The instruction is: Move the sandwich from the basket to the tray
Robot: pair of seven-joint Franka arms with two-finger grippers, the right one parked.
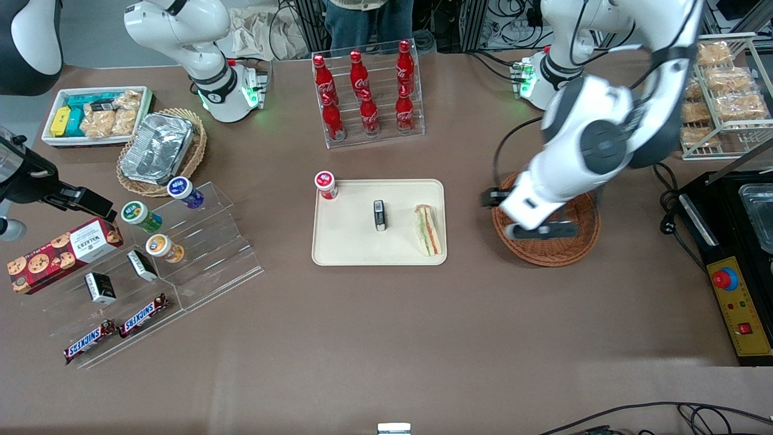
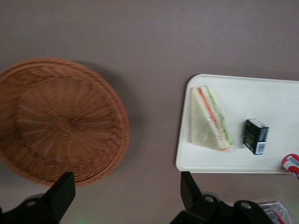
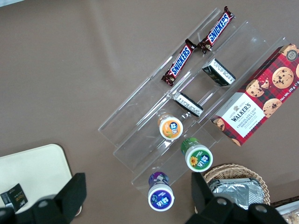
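Observation:
The sandwich point(image 1: 427, 229) point(image 2: 210, 119), a wrapped triangular wedge with green and orange layers, lies flat on the cream tray point(image 1: 350, 241) point(image 2: 261, 93), along the tray's edge nearest the basket. The reddish-brown wicker basket point(image 1: 580, 241) point(image 2: 56, 116) stands beside the tray toward the working arm's end, and its inside shows nothing in it. My left gripper point(image 1: 543, 230) point(image 2: 126, 182) hangs open above the basket's rim on the tray's side, holding nothing. The arm covers part of the basket in the front view.
A small black box point(image 1: 379, 215) point(image 2: 255, 136) and a red-capped cup point(image 1: 326, 184) sit on the tray. A rack of cola bottles point(image 1: 367, 90) stands farther from the front camera. A black machine point(image 1: 737, 241) and a wire snack rack point(image 1: 724, 90) flank the basket.

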